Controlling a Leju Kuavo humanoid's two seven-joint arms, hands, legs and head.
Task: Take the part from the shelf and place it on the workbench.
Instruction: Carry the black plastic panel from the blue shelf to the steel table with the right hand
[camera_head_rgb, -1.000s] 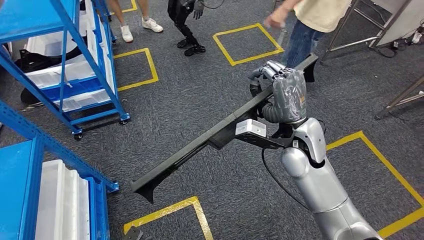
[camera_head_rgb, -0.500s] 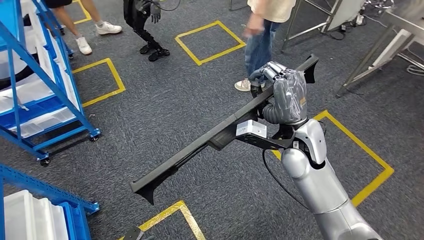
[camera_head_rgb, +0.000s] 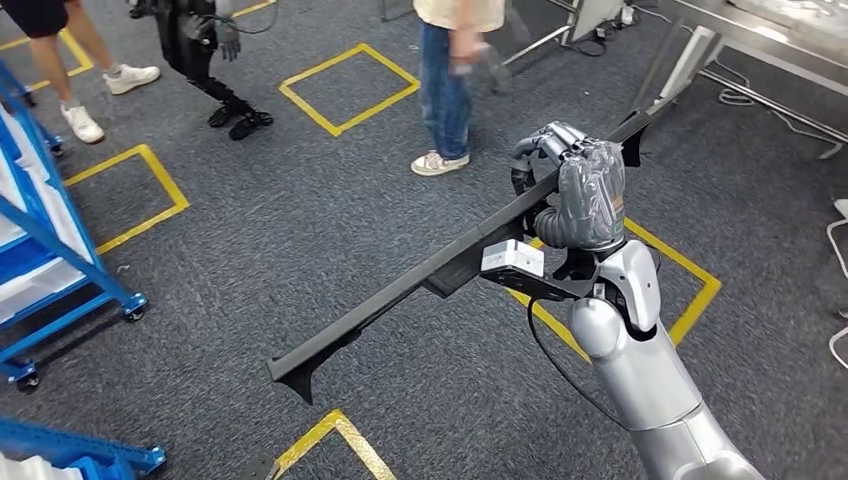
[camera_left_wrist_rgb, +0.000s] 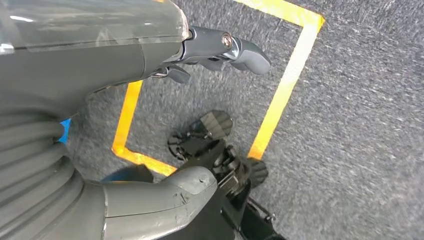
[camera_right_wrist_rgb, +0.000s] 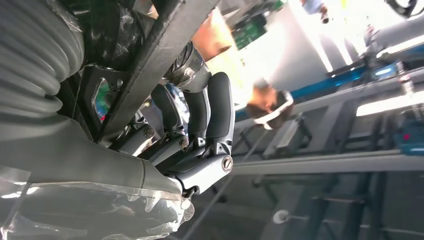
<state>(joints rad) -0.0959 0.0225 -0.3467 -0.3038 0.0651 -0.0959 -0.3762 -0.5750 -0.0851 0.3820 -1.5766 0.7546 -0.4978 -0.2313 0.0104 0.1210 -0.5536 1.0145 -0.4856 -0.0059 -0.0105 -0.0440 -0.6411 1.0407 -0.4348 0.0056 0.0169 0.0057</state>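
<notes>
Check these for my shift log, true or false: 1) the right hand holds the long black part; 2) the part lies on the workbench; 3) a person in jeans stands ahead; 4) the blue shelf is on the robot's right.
1) True: the right hand grips the long black part.
2) False: it is held above the carpet.
3) True: a person stands ahead.
4) False: the blue shelf is on the left.

— How is the right arm (camera_head_rgb: 640, 370) posed?
— It is raised forward, the right hand (camera_head_rgb: 580, 185) closed around the long black part (camera_head_rgb: 440, 265).
— And the left hand (camera_left_wrist_rgb: 150, 55)?
— It is hung downward; nothing is held, fingers (camera_left_wrist_rgb: 245, 50) loosely extended.
</notes>
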